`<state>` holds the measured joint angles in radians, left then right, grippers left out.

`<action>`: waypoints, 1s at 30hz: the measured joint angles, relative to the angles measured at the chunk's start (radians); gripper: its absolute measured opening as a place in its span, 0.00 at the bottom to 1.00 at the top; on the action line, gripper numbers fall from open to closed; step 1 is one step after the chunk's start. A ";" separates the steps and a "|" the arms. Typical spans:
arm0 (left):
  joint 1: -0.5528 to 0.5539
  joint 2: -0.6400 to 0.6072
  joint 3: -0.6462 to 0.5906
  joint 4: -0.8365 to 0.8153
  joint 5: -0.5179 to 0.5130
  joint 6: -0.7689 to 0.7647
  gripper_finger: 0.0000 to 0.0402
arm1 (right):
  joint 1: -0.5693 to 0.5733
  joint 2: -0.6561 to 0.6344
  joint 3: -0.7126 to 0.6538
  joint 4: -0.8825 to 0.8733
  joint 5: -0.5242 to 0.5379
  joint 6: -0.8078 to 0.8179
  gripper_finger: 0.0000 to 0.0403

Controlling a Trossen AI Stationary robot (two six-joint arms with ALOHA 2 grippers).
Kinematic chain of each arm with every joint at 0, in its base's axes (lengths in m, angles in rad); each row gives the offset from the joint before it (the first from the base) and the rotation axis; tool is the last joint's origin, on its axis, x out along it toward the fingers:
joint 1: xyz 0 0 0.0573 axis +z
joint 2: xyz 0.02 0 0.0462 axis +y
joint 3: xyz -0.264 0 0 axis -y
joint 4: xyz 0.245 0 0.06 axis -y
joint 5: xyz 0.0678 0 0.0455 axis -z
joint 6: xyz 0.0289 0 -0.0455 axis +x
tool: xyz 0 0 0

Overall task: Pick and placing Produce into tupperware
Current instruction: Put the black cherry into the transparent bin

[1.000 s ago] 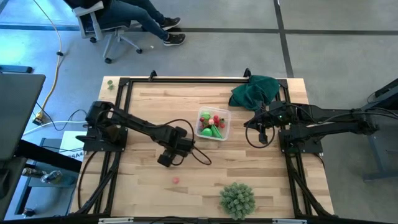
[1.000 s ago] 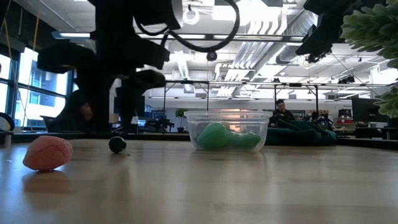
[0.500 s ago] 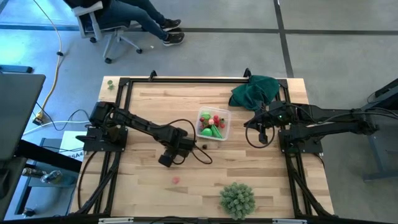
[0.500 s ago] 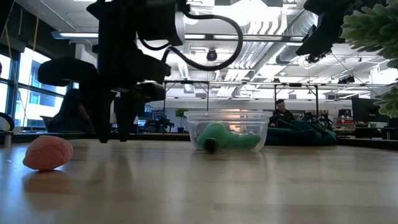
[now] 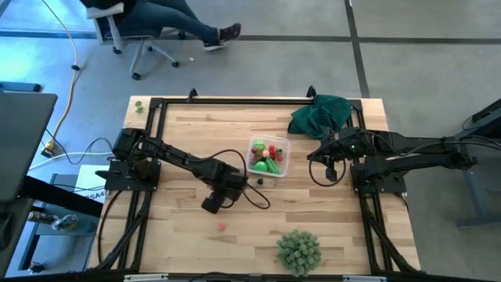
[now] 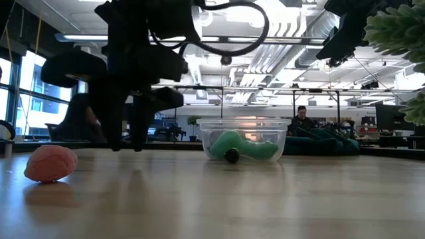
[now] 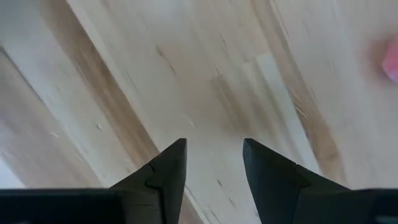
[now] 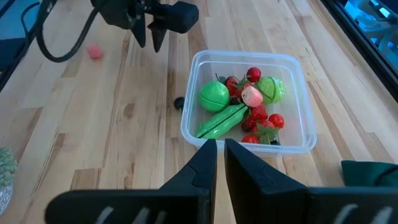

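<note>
The clear tupperware (image 5: 283, 149) (image 8: 196, 62) stands mid-table and holds green and red produce (image 8: 239, 102). A small dark berry (image 5: 259, 182) (image 6: 231, 156) (image 8: 179, 102) lies on the wood against the container's near-left wall. A pink piece (image 5: 222, 227) (image 6: 50, 163) lies nearer the front edge. My left gripper (image 5: 227, 188) (image 7: 214, 155) points down at bare wood left of the berry, open with nothing between its fingers. My right gripper (image 8: 220, 146) hangs shut to the right of the tupperware (image 6: 244, 138), above the table.
A pale-green spiky ball (image 5: 298, 251) sits at the near edge, right of centre. A dark green cloth (image 5: 321, 113) lies at the far right corner. Black frame rails (image 5: 235, 100) border the table. A person sits on a chair (image 5: 149, 23) beyond the far edge.
The dark berry, which lay at the left gripper's fingertips, has rolled along the table toward the right and stopped against the tupperware. The pink piece and the right arm have kept still.
</note>
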<state>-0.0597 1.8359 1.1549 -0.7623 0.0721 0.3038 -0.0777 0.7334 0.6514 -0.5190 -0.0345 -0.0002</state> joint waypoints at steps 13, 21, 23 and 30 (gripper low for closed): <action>0.019 0.000 0.037 0.192 -0.080 0.102 0.33 | 0.000 0.000 0.000 0.000 0.000 0.000 0.06; 0.107 0.011 0.046 0.312 -0.023 0.136 0.33 | 0.000 0.000 0.000 0.000 0.000 0.000 0.06; 0.121 0.015 0.044 0.302 -0.020 0.138 0.33 | 0.000 0.000 0.000 0.000 0.000 0.000 0.06; 0.146 0.063 0.048 0.417 0.004 0.167 0.33 | 0.000 0.000 0.000 -0.001 0.000 0.000 0.06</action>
<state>0.0864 1.8984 1.2034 -0.3452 0.0763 0.4708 -0.0780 0.7338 0.6510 -0.5201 -0.0341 -0.0005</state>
